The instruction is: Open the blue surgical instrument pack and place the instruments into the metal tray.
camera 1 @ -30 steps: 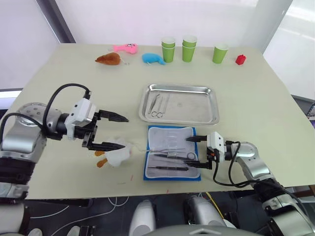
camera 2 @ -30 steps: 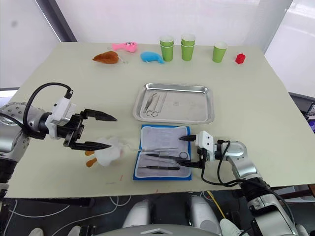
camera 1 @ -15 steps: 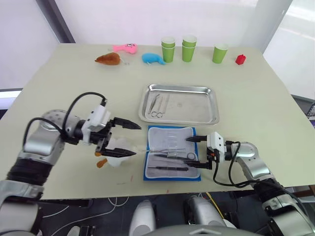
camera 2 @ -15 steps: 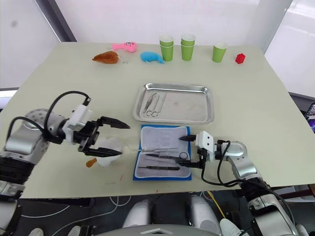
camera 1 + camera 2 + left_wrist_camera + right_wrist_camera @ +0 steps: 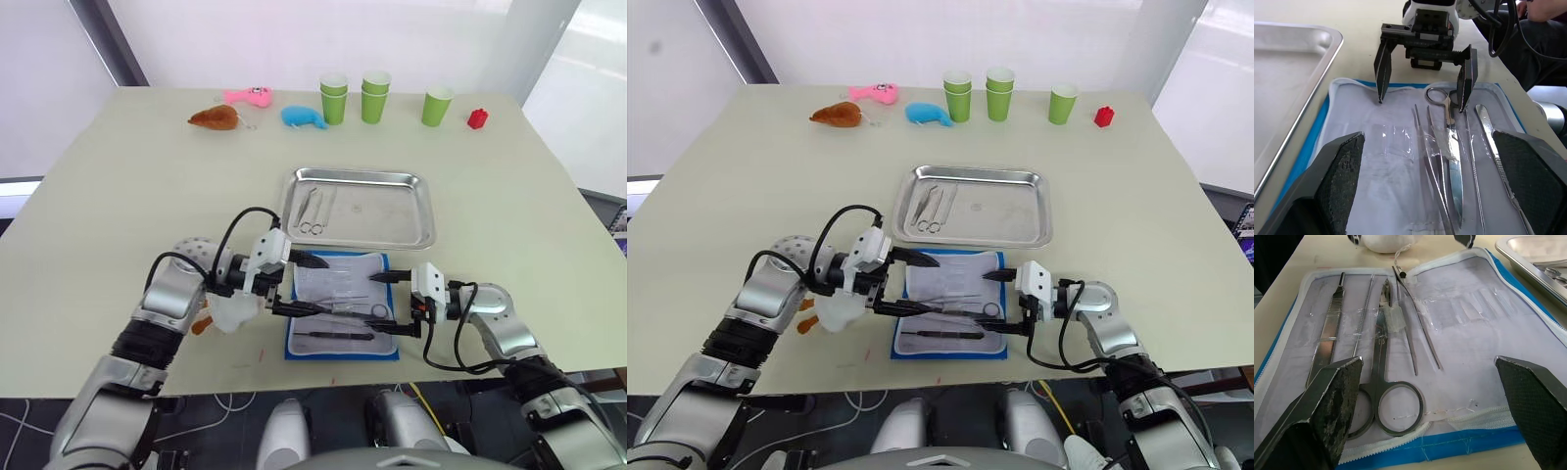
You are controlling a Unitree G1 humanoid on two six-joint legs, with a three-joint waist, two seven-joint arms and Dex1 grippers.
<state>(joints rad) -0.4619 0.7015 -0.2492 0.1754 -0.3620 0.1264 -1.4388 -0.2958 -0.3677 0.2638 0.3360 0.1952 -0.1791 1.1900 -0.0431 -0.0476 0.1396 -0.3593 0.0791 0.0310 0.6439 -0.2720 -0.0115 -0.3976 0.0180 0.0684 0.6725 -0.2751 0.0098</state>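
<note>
The left gripper [image 5: 296,285], jaws spread and empty, is reaching over the opened blue surgical instrument pack [image 5: 343,305]; pickup is imminent.

Blue surgical instrument pack [image 5: 342,305] open flat, instruments [image 5: 1386,333] inside, near metal tray [image 5: 357,207]

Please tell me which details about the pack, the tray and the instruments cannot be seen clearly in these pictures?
- Instruments in the metal tray: too small in the head views to count or identify.
- Instruments in the blue pack: their ends are cut off by the left wrist view's edge.
- White plush: partly hidden behind the left arm.
</note>
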